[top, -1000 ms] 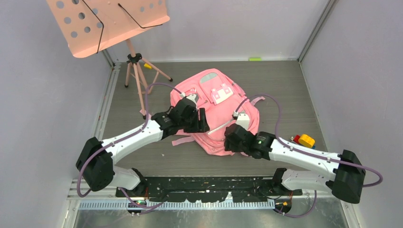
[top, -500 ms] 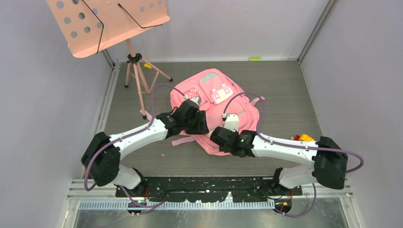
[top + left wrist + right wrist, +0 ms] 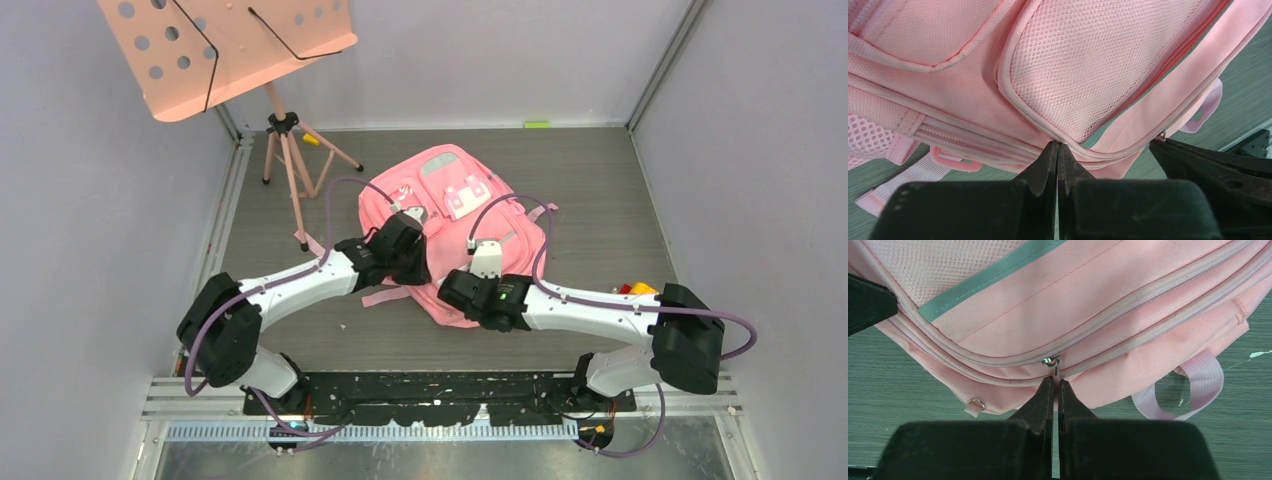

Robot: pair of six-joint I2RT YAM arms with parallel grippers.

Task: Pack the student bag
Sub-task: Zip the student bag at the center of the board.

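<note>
The student bag [image 3: 455, 190], a large pink backpack, lies flat in the middle of the floor. My left gripper [image 3: 424, 264] is at the bag's near left edge. In the left wrist view this gripper [image 3: 1057, 145] is shut, its tips pinched on the piping below the mesh side pocket [image 3: 1098, 65]. My right gripper [image 3: 445, 290] is at the bag's near edge, close beside the left one. In the right wrist view that gripper [image 3: 1055, 380] is shut on the metal zip pull [image 3: 1050, 361] of the bag's [image 3: 1128, 295] long zip. The bag looks zipped shut.
A salmon-pink perforated music stand [image 3: 230, 45] on a tripod [image 3: 285, 150] stands at the back left. Small yellow and red items [image 3: 638, 290] lie by the right wall behind the right arm. A pink strap loop [image 3: 1193, 385] trails on the grey floor.
Both arms have moved down a little at the bag's near edge. Both grippers have gone from open to shut, the right one onto the zip pull, the left one onto the bag's seam.
</note>
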